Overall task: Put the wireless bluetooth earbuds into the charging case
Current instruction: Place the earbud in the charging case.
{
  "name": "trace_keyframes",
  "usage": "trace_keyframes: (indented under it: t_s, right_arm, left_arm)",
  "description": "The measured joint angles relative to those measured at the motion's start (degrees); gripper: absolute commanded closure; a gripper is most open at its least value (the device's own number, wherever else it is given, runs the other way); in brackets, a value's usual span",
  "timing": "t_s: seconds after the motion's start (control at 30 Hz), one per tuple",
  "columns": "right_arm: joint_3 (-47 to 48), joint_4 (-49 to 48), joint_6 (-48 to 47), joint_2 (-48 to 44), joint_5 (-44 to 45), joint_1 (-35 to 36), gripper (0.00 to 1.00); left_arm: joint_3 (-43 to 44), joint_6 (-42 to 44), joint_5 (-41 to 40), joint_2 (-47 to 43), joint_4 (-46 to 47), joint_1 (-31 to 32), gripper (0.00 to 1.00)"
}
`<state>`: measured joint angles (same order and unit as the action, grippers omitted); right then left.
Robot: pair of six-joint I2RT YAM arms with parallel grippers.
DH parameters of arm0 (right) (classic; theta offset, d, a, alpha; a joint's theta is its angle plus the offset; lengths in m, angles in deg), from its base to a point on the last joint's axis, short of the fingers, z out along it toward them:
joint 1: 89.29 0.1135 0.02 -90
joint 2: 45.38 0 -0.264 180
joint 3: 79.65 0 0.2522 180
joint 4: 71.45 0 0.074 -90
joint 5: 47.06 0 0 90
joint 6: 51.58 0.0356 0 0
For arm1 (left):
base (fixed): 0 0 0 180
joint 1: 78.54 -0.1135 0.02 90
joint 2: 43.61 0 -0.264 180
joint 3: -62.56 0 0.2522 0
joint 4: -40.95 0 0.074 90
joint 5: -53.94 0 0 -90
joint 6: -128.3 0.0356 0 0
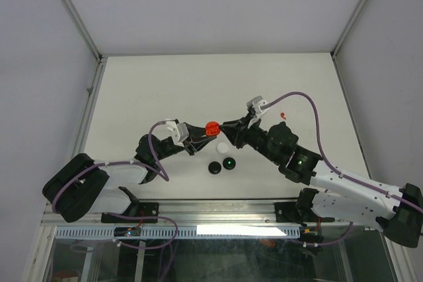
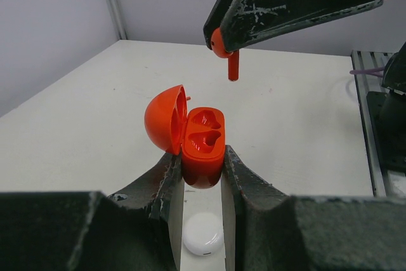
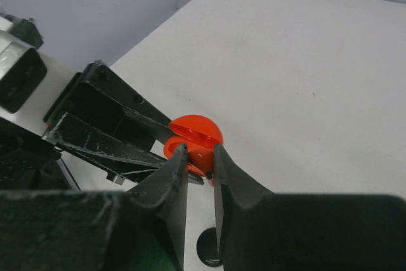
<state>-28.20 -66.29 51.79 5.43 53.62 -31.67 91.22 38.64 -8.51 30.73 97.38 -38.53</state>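
Left gripper [image 2: 203, 158] is clamped on the red case [image 2: 202, 147], a finger on each side of its lower body, holding it up off the table [image 1: 145, 90]. The lid [image 2: 163, 120] is hinged open, on the case's left in the left wrist view. Both sockets are visible and empty.

Right gripper [image 3: 200, 154] is closed on a red earbud [image 2: 223, 47], pinching the head with the stem pointing down. The earbud hangs just above the case, toward its far right side, not touching it.

On the table, a white disc [image 1: 223, 147] lies just near-side of the case; the left wrist view shows it right under the case. Two black discs [image 1: 214, 168] lie nearer the arm bases, and the right one shows a green light. A second red bud [image 1: 283, 116] lies well right of the case, past the right gripper.
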Motion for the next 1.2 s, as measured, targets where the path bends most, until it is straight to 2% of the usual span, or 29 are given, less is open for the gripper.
trace_keyframes:
  t_s: [0.57,1.2]
  right_arm:
    - [-1.4,-11.3,-1.8,3.9,-4.2,2.0,0.84]
    - [-1.4,-11.6,-2.2,6.7,-4.4,2.6,0.84]
  left_arm:
    - [0.3,-4.2,1.1,1.4,3.6,0.0,0.95]
    - [0.3,-4.8,1.1,0.9,3.6,0.0,0.96]
